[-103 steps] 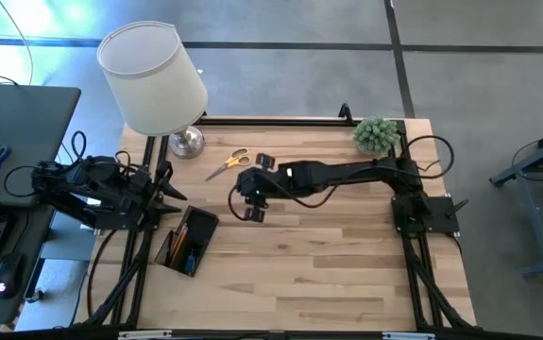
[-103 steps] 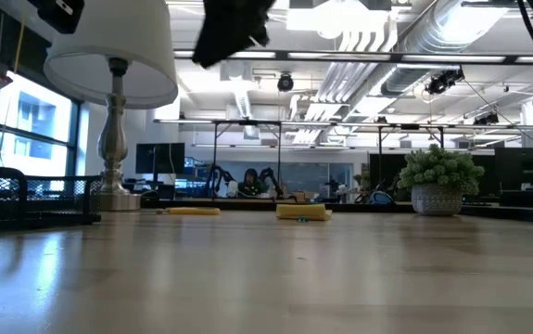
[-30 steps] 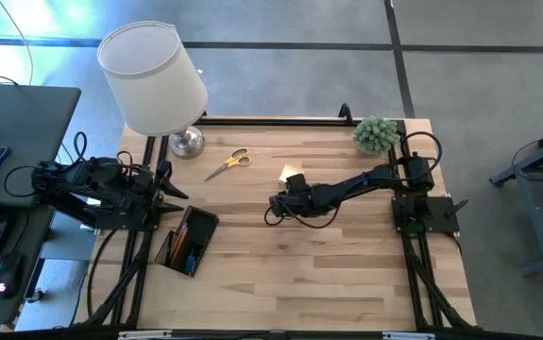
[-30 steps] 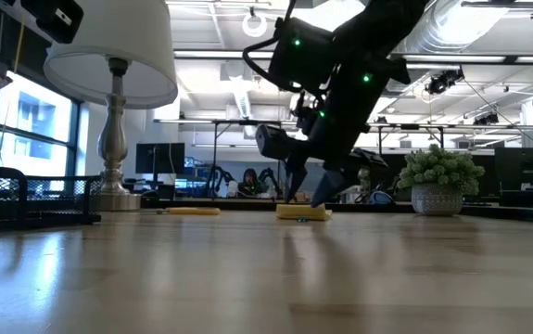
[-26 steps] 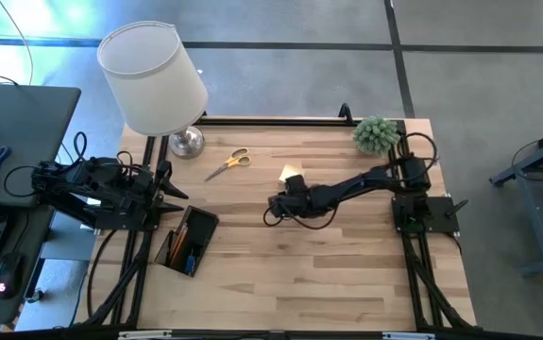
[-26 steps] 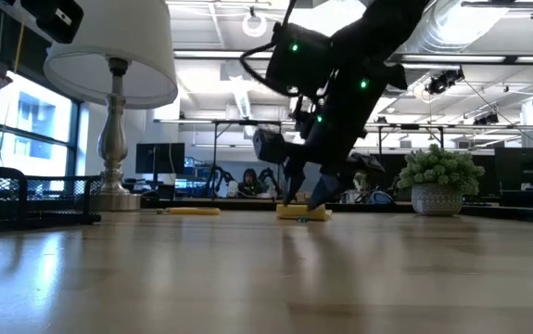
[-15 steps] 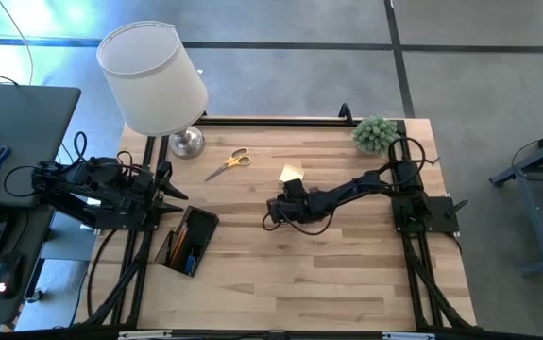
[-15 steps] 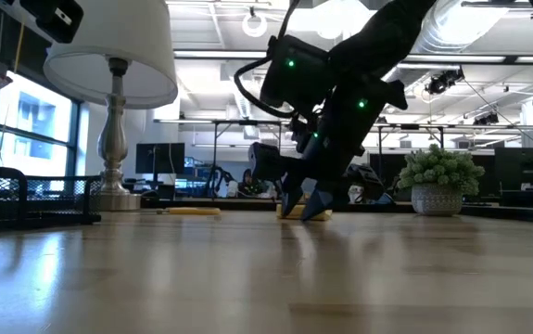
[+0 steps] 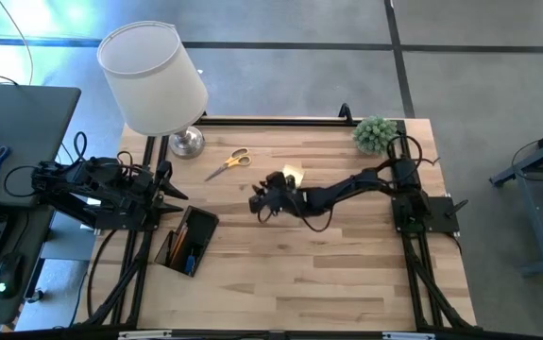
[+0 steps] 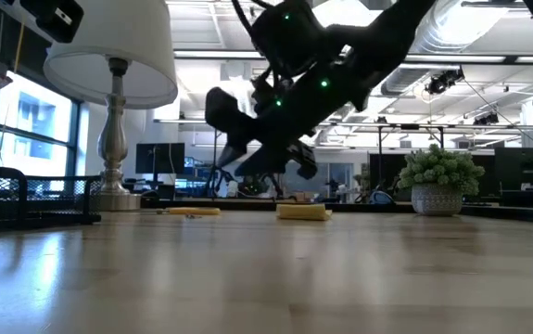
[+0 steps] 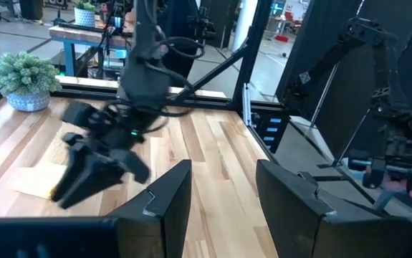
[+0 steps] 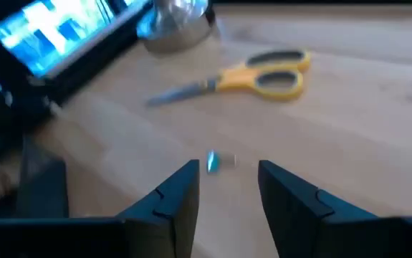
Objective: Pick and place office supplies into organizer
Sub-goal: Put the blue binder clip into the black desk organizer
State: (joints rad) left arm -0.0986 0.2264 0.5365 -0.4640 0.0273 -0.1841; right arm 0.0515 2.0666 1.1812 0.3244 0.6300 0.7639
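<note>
My right gripper (image 9: 255,200) (image 10: 238,167) hangs above the table's middle, tilted toward the left, fingers open (image 12: 227,183). A small blue piece (image 12: 212,161) shows between its fingertips, lying on the wood beyond them and untouched. The yellow-handled scissors (image 9: 229,162) (image 12: 241,80) lie flat farther on. The yellow sticky-note pad (image 9: 293,174) (image 10: 303,212) lies just behind the gripper, toward the far side. The black organizer (image 9: 186,239) (image 10: 25,199) stands near the left arm and holds pens and pencils. My left gripper (image 9: 170,194) (image 11: 223,193) waits open at the table's left edge.
A white-shaded lamp (image 9: 153,80) with a chrome base (image 12: 180,21) stands at the far left corner. A small green plant (image 9: 376,134) (image 10: 440,181) sits at the far right corner. Bare wood stretches along the table's near half (image 9: 318,274).
My right gripper has risen from the table beside the sticky-note pad, swung toward the table's left, and tipped from pointing steeply down to a flatter slant. The pad, the scissors and the organizer have stayed in place.
</note>
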